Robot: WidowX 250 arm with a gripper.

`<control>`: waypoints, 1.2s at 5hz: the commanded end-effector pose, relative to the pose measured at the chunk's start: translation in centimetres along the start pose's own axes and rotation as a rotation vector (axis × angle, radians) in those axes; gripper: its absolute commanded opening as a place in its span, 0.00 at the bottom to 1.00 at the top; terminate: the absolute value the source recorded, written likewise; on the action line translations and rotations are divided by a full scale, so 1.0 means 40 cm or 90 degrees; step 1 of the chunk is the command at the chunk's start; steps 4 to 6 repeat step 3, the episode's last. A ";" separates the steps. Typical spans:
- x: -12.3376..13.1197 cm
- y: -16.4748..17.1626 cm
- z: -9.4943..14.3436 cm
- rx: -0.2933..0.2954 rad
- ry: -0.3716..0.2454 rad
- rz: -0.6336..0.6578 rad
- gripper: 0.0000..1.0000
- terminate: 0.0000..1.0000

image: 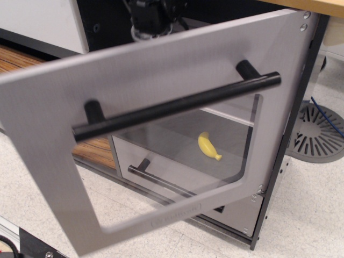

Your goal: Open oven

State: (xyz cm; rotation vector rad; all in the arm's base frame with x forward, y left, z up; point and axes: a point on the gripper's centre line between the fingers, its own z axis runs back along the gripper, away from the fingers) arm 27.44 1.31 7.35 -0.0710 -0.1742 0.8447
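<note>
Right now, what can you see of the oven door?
The door is a grey, brushed-metal-look panel with a clear rounded window and a long black bar handle on two posts. A faint logo sits below the window. It is swung well open, hinged on its right edge, its free edge toward the camera. Through the window a small yellow toy lies inside. Dark robot hardware shows behind its top edge; contact is unclear.
</note>
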 end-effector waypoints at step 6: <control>0.001 0.038 0.065 -0.025 -0.020 0.011 1.00 1.00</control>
